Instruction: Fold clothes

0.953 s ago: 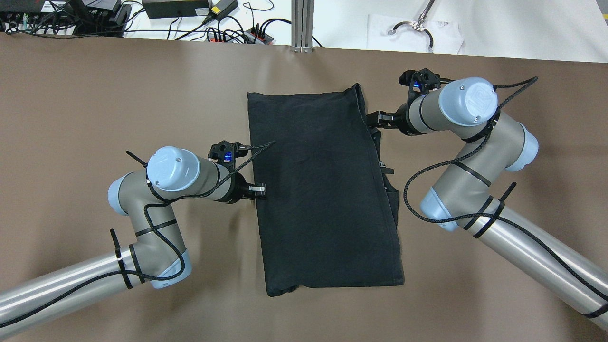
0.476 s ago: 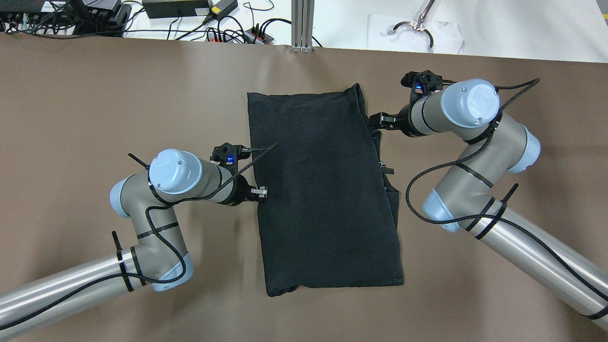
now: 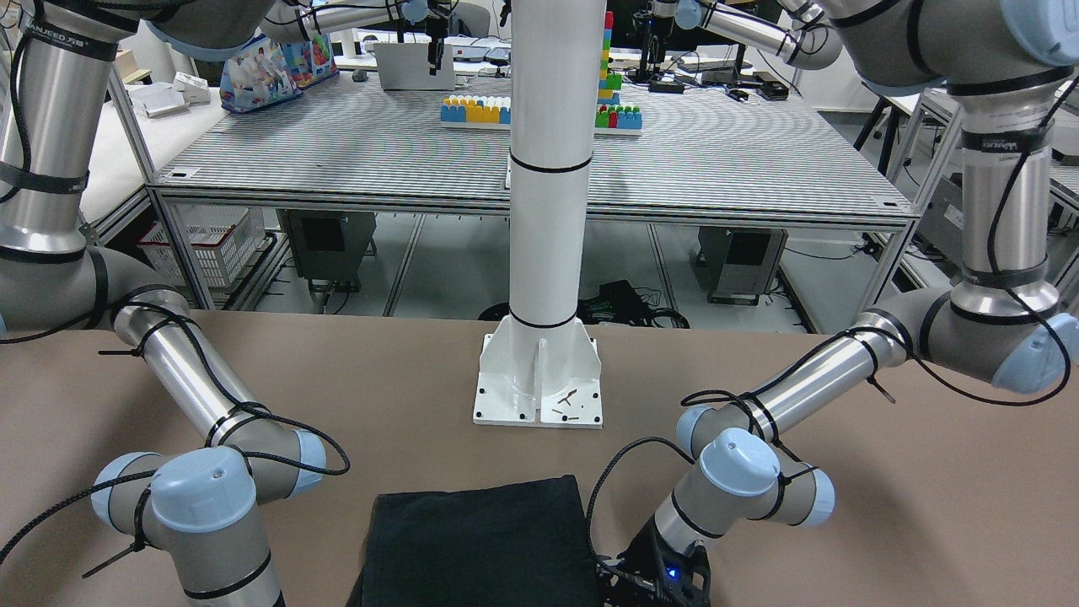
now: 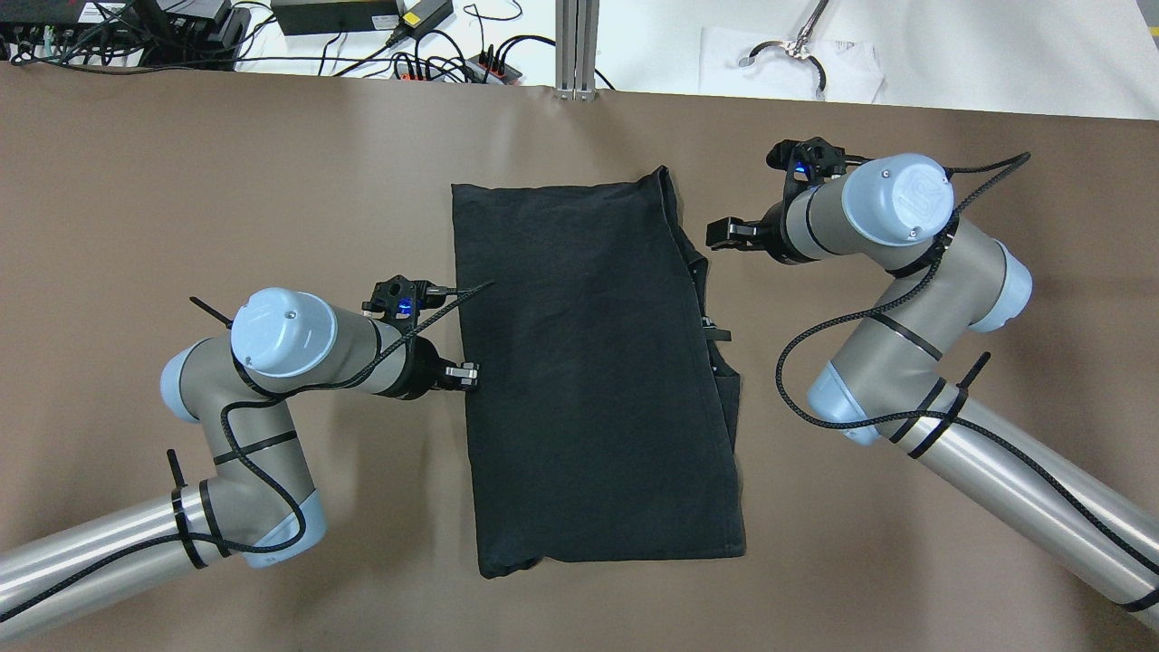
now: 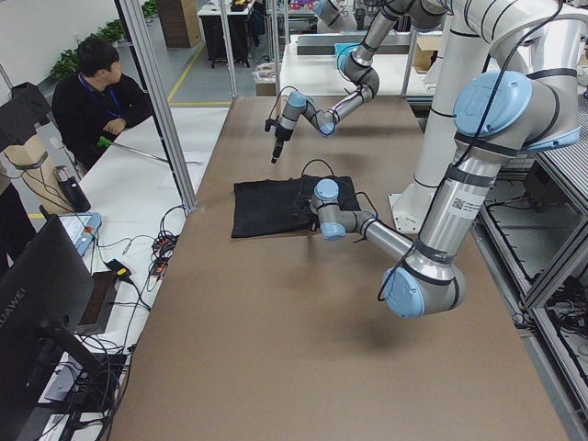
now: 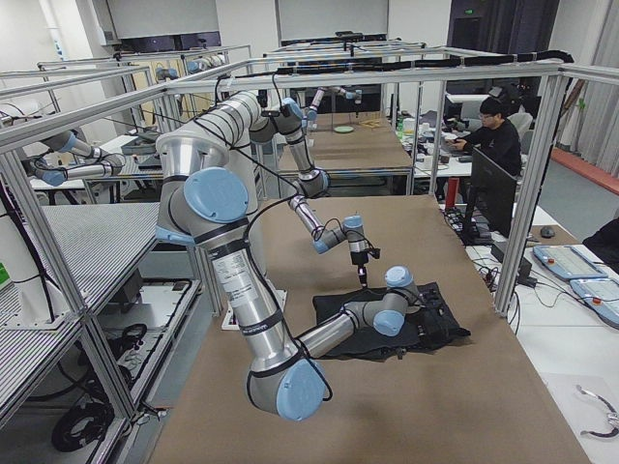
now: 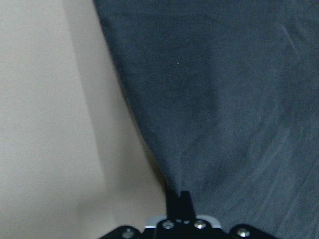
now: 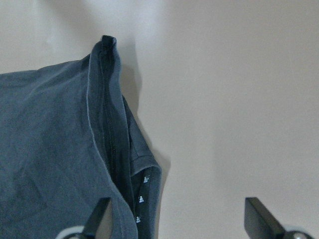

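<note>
The clothes (image 4: 593,371) are one black garment lying folded in a tall rectangle on the brown table (image 4: 181,181). My left gripper (image 4: 469,373) is shut on the middle of its left edge; the left wrist view shows the closed fingertips (image 7: 179,201) pinching that hem. My right gripper (image 4: 720,234) stands open beside the garment's upper right corner, a small gap away. In the right wrist view the spread fingers (image 8: 256,216) frame the garment's layered edge (image 8: 107,124), where small white print (image 8: 142,191) shows. The garment's near end (image 3: 476,539) also shows in the front view.
The white pillar base (image 3: 539,379) is bolted to the table on the robot's side of the garment. Cables and power strips (image 4: 435,63) and metal tongs on white paper (image 4: 797,50) lie beyond the far edge. A person (image 5: 96,92) sits at a side desk.
My left gripper has pulled back to the left and the garment slid left with it. The right gripper hardly moved, so the garment's right edge now lies apart from it.
</note>
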{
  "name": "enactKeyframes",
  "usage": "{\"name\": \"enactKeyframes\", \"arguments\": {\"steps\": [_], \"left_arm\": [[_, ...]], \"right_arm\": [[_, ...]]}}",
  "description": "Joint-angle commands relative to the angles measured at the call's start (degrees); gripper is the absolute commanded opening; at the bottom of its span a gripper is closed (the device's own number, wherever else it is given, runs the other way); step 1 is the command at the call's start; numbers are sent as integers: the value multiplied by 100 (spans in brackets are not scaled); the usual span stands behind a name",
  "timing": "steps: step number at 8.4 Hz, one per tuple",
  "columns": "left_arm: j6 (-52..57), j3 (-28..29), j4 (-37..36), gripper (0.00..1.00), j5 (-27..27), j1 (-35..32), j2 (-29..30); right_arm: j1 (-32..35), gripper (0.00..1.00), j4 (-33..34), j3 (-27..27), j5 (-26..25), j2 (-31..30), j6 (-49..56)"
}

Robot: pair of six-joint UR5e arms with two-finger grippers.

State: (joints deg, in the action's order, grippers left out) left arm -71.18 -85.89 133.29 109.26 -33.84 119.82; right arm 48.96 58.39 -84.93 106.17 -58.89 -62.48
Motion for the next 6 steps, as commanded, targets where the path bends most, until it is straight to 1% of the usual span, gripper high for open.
{"name": "enactKeyframes", "arguments": {"steps": [1,3,6], "left_arm": [[288,-200,-4,0,52,-157,-300],[648,-183,-4,0,341,-473,-432],[825,-174,22,0,351,-536,-573]], "right_arm": [[-9,94,5,3,0,-35,8],[-27,94,6,-6,0,-34,8],[-36,94,6,-6,0,-17,-36]]}}
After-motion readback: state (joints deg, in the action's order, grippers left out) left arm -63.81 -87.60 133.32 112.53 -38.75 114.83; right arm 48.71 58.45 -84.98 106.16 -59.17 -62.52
